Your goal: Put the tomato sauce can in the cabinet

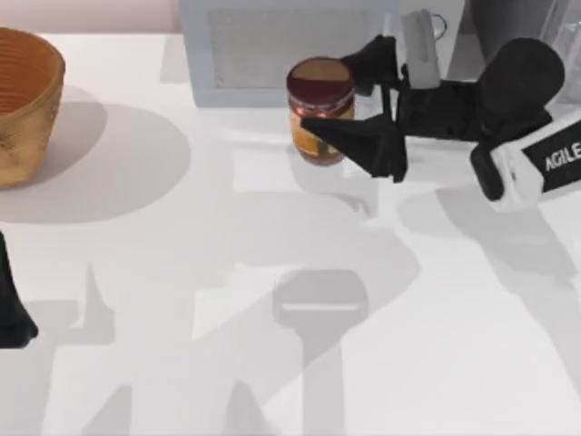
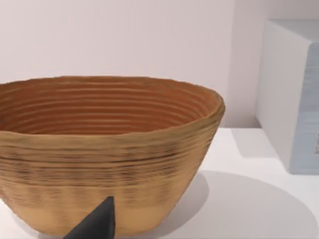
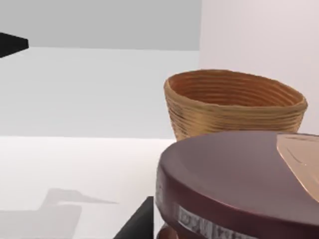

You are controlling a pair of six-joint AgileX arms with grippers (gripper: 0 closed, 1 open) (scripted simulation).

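Fingers [image 1: 338,130] of the right gripper [image 1: 349,95] are closed around the tomato sauce can [image 1: 320,109], one dark finger lying across the yellow-orange label on the near side, the other by the maroon lid on the far side. Can is upright, held by the right arm, which reaches in from the top view's right edge w/ its white forearm trailing behind. Whether the can's base touches the counter [image 1: 182,272] I can't tell. It sits just in front of the cabinet [image 1: 272,54], a pale blue-grey box at the back centre w/ a darker ridged panel on top; the can overlaps the cabinet's front edge near its right end.

Right wrist view: can lid [image 3: 239,174] up close, maroon w/ a paler patch at one side, label strip below its rim, one dark finger [image 3: 134,224] beside it. Woven basket [image 3: 234,104] farther off on the counter.

Left gripper [image 1: 14,309] is parked at the top view's left edge, low on the counter; can't tell how far its fingers are open. Basket [image 1: 27,100] stands at back left, well apart from the can. Left wrist view: basket [image 2: 104,149] close up, one dark fingertip [image 2: 97,224] in front of it, cabinet side [image 2: 289,94] beyond.
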